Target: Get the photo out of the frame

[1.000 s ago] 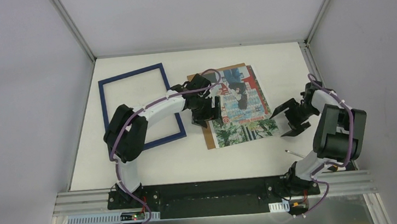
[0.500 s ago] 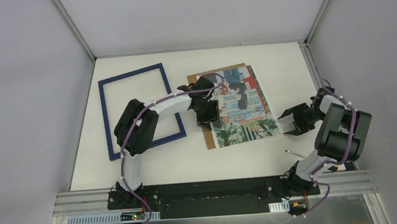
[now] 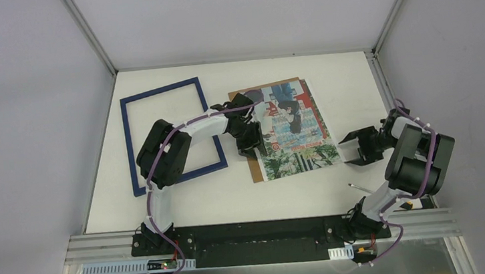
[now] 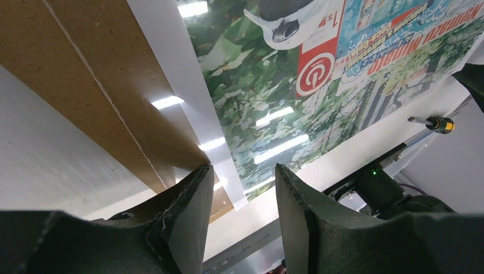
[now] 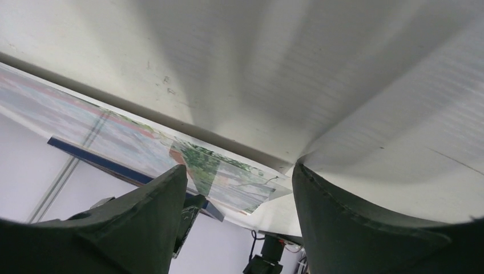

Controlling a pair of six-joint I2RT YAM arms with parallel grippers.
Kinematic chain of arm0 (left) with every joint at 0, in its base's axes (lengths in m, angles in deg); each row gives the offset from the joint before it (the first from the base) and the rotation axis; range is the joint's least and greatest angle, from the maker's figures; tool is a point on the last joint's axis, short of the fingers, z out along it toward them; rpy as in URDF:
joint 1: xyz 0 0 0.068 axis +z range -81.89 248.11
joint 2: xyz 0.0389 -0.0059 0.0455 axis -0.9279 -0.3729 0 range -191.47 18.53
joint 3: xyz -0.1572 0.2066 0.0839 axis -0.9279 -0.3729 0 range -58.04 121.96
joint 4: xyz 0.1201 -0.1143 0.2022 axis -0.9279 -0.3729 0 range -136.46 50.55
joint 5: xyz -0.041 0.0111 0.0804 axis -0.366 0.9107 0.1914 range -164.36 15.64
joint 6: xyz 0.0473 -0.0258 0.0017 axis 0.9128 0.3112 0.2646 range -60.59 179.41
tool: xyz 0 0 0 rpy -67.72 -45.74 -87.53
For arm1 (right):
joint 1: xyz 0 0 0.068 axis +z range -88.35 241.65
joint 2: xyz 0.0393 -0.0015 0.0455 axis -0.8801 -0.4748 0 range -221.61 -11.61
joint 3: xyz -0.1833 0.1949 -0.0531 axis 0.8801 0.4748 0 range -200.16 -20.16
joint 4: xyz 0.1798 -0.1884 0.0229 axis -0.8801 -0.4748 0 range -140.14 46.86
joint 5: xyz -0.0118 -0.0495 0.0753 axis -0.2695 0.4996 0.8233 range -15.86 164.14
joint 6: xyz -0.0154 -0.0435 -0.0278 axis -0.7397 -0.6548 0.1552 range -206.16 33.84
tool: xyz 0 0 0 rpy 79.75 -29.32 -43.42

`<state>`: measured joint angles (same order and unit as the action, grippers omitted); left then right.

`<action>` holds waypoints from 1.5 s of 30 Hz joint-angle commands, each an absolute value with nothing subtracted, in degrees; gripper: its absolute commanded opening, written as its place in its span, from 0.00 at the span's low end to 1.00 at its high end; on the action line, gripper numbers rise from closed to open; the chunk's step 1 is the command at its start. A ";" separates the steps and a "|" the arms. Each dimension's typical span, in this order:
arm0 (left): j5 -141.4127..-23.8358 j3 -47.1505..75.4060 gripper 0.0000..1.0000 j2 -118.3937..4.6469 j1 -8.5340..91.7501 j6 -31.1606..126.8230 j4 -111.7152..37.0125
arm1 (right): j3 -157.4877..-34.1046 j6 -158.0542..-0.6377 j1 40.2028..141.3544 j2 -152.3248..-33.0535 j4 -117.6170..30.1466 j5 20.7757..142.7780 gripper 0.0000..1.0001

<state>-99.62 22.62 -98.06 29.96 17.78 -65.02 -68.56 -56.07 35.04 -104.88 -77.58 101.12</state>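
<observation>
– Table (image 3: 299,195) first: what lay on it?
– One frame (image 3: 127,148), dark blue and empty, lay flat on the left half with the white table showing through it. Near its right side sat one brown backing board (image 3: 254,171). On that lay one photo (image 3: 293,129), picture side up, covering most of the board.
– So the photo was out?
– I judged so. It lay wholly outside the frame, and the two were apart. The step in hand looked like the last one, dealing with the loose sheet.
– And the claws?
– Two. The left gripper (image 3: 252,144) hung over the photo's left edge, where its white border meets the board. In the wrist view its fingers stood a little apart with nothing between them. The right gripper (image 3: 356,147) waited just off the photo's near right corner, jaws wide and empty.
– Next move?
– If the sheet had to come off the board, it called for a low, careful pinch on the thin glossy edge without catching the board beneath. Otherwise both arms needed only to back away.
– Anything smaller?
– One screwdriver (image 4: 437,123), by the look of it, lay near the right arm's base, touched by neither claw.
</observation>
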 commanded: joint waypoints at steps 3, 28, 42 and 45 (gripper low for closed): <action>-97.90 20.42 0.46 -99.33 30.31 17.79 -67.77 | -69.89 -55.90 34.60 -100.28 -79.52 90.30 0.77; -98.78 20.17 0.45 -100.42 30.40 17.36 -67.76 | -64.56 -56.55 34.32 -99.83 -72.14 110.66 0.55; -98.99 20.27 0.45 -101.03 30.40 17.31 -67.76 | -65.93 -59.45 34.41 -99.32 -73.92 110.24 0.29; -99.22 20.36 0.45 -101.30 30.40 17.33 -67.78 | -66.22 -59.99 34.45 -99.75 -73.98 110.77 0.36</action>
